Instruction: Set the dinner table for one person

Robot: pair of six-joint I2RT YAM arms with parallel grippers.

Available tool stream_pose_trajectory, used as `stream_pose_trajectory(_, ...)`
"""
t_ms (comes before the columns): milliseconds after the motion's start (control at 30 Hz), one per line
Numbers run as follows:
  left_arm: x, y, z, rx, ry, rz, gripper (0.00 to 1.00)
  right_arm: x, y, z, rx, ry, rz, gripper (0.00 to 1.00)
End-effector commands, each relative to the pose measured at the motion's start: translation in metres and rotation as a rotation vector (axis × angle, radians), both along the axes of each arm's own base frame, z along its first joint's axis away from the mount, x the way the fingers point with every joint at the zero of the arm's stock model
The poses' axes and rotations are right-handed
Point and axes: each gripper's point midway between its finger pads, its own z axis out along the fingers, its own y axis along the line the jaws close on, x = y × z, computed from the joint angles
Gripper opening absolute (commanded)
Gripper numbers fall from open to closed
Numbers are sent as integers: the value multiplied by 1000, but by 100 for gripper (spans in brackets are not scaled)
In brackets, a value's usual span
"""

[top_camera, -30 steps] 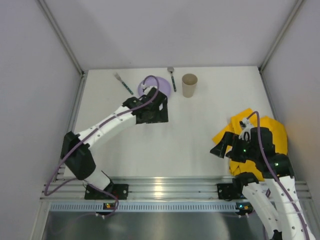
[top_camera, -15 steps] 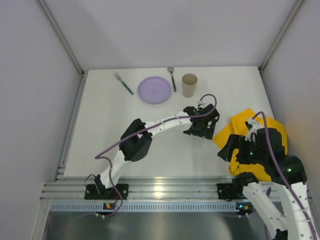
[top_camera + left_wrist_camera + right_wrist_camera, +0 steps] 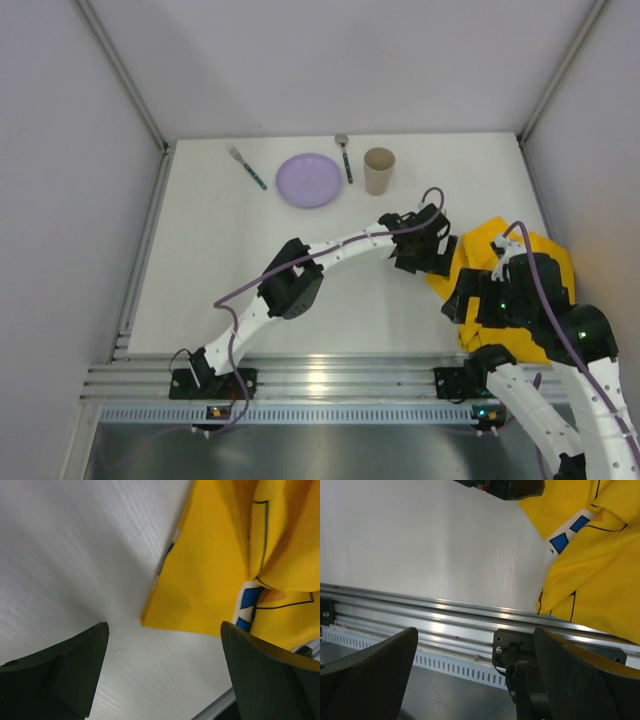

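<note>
The dinner table (image 3: pixel 230 260) is a large white top. At its back lie a fork (image 3: pixel 247 167), a purple plate (image 3: pixel 308 180), a spoon (image 3: pixel 344 158) and a tan cup (image 3: pixel 379 170). A crumpled yellow printed cloth (image 3: pixel 500 248) lies at the right. My left gripper (image 3: pixel 430 262) reaches across to the cloth's left corner. It is open just above the table, and the corner of the cloth (image 3: pixel 215 580) lies just beyond the fingertips. My right gripper (image 3: pixel 457 305) hangs open and empty over the cloth's near edge, facing the front rail.
An aluminium rail (image 3: pixel 445 615) runs along the table's near edge, with the right arm's base mount (image 3: pixel 520 645) on it. Grey walls close in the left, back and right sides. The left arm's forearm (image 3: pixel 340 248) spans the middle of the table.
The left arm has swung from over the purple plate at the back across to the yellow cloth's left corner. The right gripper has drawn back slightly to the right. Both stay open.
</note>
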Motion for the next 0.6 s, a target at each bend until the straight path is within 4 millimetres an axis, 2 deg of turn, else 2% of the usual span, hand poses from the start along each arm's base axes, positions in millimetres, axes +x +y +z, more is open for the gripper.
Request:
stream_pose_trajectory(0, -8, -29, -14, -93, 65, -58, 98, 1, -4, 4, -24, -4, -18, 100)
stream_pose_trajectory(33, -9, -32, -19, -99, 77, -60, 98, 2, -5, 4, -26, -1, -19, 100)
stream_pose_trajectory(67, -13, -35, -22, -112, 103, -75, 92, 2, -6, 3, -32, 2, -23, 100)
stream_pose_trajectory(100, -15, -35, -34, -100, 121, -78, 85, 3, -6, 2, -33, 5, -27, 100)
stream_pose_trajectory(133, -19, -35, -38, -102, 137, -89, 75, 3, -6, 2, -37, 8, -30, 100)
stream_pose_trajectory(167, -24, -34, -45, -99, 166, -103, 59, 4, -7, 2, -42, 13, -34, 100)
stream_pose_trajectory(267, -32, -32, -52, -105, 199, -125, 37, 6, -7, 0, -46, 22, -44, 100)
stream_pose_trajectory(333, -40, -29, -54, -110, 220, -150, 17, 9, -6, -3, -45, 31, -45, 100)
stream_pose_trajectory(367, -42, -28, -56, -106, 222, -156, 3, 11, -5, -4, -42, 32, -43, 100)
stream_pose_trajectory(467, -34, -15, -50, -66, 181, -140, 0, 17, 1, -9, -25, 51, -35, 100)
stream_pose_trajectory(533, -22, 3, -35, -44, 132, -95, 0, 23, 6, -11, -13, 50, -27, 100)
stream_pose_trajectory(567, -6, 16, -27, -43, 120, -51, 0, 24, 9, -14, -2, 59, -19, 100)
